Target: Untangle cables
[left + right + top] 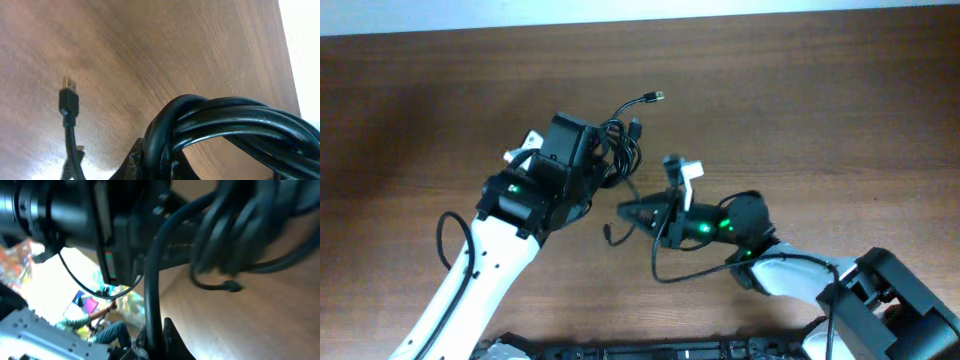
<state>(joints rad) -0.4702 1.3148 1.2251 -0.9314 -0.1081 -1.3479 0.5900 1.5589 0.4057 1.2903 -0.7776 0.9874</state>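
Observation:
The cables [623,148] are thin black cords bunched in a small bundle at the table's middle, one USB plug end [657,97] sticking out to the upper right. My left gripper [603,170] is shut on the bundle; in the left wrist view the looped cords [210,125] fill the lower right and a loose plug [68,97] hangs at the left. My right gripper [632,211] is shut on one strand that runs up from the jaws [155,335] to the bundle [235,225]. Another plug end [227,286] dangles below the bundle.
The wooden table [820,110] runs to a white edge at the back. The left arm's body [510,215] lies at the lower left, the right arm's [760,250] at the lower right. A thicker black robot wire [690,272] loops under the right wrist.

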